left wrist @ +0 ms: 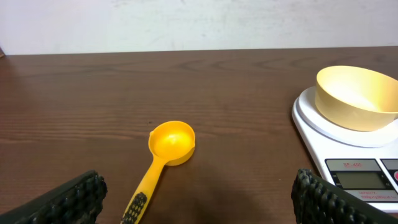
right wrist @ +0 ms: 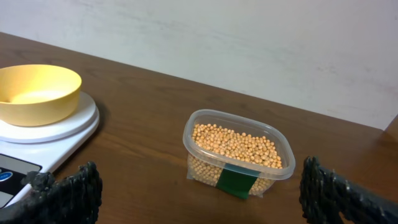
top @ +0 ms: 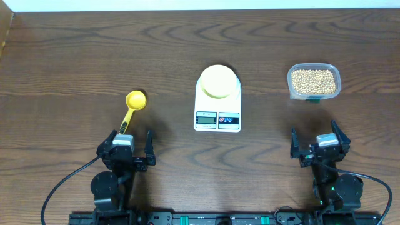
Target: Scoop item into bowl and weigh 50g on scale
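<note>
Over the table (top: 62,56), fingers (left wrist: 71,202) wide, empty

Bowl (top: 218,81) on scale (top: 217,120), centre; scoop (top: 135,100) to its left, tub (right wrist: 235,183) (beans (top: 314,80) inside) right.

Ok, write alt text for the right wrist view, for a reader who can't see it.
A clear tub full of tan beans sits on a dark wooden table, framed by the open, empty black fingers of the right gripper at the bottom corners. At left, an empty yellow bowl rests on a white scale.
</note>
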